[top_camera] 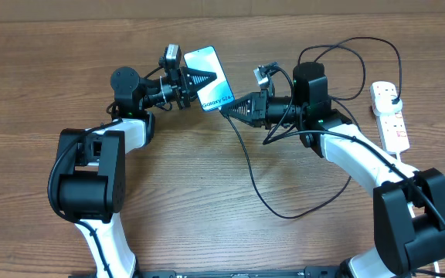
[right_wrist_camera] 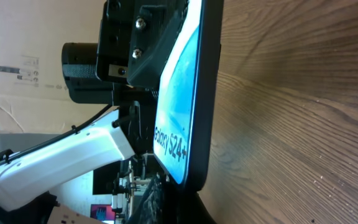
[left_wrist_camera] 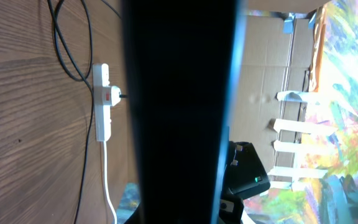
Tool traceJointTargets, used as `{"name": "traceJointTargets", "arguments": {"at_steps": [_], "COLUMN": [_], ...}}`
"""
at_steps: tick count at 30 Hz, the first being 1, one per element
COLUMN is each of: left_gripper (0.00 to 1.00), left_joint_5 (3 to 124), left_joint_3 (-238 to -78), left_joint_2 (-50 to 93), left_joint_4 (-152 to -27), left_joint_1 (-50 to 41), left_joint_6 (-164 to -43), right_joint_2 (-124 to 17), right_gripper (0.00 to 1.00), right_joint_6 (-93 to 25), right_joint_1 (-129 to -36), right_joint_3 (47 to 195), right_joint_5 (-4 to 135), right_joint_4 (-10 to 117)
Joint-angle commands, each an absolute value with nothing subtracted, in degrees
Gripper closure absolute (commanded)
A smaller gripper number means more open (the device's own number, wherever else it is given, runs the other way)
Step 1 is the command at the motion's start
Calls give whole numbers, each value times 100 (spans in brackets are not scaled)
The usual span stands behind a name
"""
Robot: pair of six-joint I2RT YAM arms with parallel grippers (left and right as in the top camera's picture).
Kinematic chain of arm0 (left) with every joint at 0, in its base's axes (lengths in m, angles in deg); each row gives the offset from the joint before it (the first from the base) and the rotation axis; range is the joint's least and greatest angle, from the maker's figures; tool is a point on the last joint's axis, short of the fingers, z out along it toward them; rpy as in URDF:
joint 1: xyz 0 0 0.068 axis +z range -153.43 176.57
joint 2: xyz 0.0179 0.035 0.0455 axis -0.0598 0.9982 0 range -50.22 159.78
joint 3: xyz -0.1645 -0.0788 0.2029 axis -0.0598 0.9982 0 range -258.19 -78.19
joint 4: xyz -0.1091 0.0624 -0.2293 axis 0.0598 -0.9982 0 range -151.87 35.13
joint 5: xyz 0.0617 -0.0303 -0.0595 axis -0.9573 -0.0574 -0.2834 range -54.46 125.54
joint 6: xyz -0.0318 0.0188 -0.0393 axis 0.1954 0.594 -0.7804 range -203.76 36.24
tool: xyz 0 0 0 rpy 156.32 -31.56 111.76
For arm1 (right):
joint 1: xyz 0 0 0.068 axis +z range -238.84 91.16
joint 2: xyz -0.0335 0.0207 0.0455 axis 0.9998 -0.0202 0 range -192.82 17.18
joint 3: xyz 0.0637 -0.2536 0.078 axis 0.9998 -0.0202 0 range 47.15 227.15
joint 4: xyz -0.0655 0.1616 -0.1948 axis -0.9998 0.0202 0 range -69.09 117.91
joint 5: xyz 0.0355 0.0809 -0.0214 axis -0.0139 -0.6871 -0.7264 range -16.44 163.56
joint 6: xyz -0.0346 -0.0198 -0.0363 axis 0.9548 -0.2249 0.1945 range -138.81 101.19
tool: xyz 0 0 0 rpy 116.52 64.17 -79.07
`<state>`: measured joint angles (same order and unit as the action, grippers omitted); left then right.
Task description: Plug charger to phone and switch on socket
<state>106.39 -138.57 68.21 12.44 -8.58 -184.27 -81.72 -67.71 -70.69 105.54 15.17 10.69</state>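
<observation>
While in left fingers [top_camera: 200,79], one phone [top_camera: 213,63] (one charger [top_camera: 250,167], one socket [top_camera: 390,116]).

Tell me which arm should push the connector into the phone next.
Right. The right gripper sits at the phone's lower end with the charger cable running to its fingertips, while the left gripper is busy clamping the phone.

The slim rectangular lit-screen phone [top_camera: 209,77] is far centre, over the brown wooden table [top_camera: 22,93], between the left gripper [top_camera: 194,79] on its left and the right gripper [top_camera: 232,110] at its near right; the white elongated power strip [top_camera: 390,116] lies far right; the long thin black charger cable [top_camera: 257,193] loops through the near centre.
</observation>
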Motion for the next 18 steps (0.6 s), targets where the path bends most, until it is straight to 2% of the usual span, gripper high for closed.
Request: {"name": "traceJointTargets", "arguments": {"at_steps": [1, 18], "left_gripper": [96, 95], "left_joint_5": [10851, 10757], "left_joint_3": [-13955, -13953], "left_joint_2": [6828, 6828], "left_joint_4": [1323, 1725], "left_joint_1": [-926, -956], "left_joint_6": [-18521, -18693], "right_joint_2": [-8086, -8086], "right_gripper": [96, 96], "right_joint_6": [-6813, -7136], "right_joint_1": [-7019, -6896], "right_joint_3": [10567, 10567], "right_joint_5": [2068, 2405], "right_joint_4": [1091, 745]}}
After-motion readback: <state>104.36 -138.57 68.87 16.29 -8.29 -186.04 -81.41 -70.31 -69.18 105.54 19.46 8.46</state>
